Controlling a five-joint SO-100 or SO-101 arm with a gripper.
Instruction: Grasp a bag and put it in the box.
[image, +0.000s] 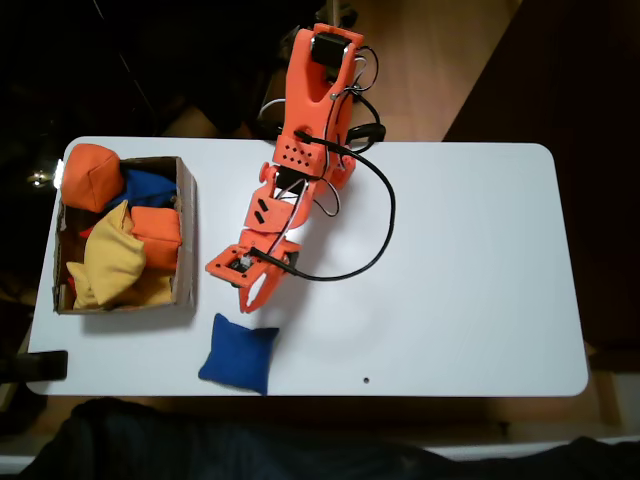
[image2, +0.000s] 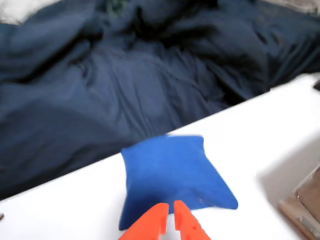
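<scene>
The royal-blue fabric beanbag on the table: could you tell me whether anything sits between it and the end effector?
Nothing visible does. In the fixed view the orange end effector is just above the royal-blue fabric beanbag, with bare white table between them; the wrist view agrees.

A white rounded-corner table (image: 470, 300) was seen from above in the fixed view, over wooden flooring (image: 440, 60). Orange beanbags (image: 92, 177) and yellow beanbags (image: 110, 255) were piled together at its left end. Rumpled dark blue cloth (image2: 125, 85) was recorded beyond the table edge in the wrist view.
</scene>
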